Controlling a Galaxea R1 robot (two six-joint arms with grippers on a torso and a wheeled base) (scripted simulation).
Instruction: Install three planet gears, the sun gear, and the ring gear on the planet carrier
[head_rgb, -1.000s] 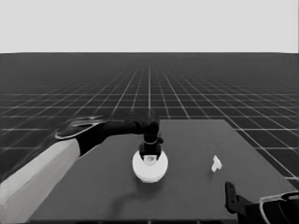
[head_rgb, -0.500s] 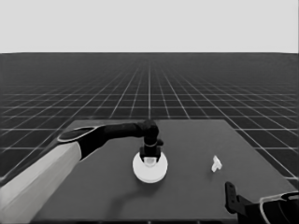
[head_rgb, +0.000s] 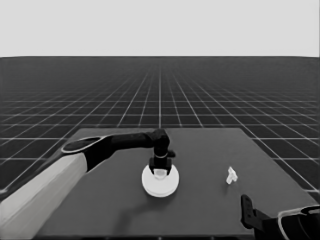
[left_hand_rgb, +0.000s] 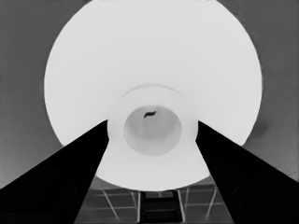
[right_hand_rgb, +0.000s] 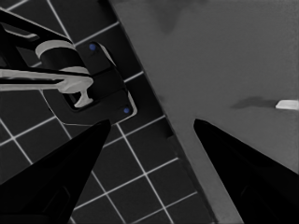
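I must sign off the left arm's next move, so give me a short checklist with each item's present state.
1. Left end effector over the larger round part: ok.
2. Fingers flank the part's raised centre hub: ok.
3. Firm grip on the hub: cannot tell.
4. Gears seated underneath: cannot tell, hidden.
5. Thin white piece lies apart from the work: ok.
6. Right end effector parked at the table's near right corner: ok.
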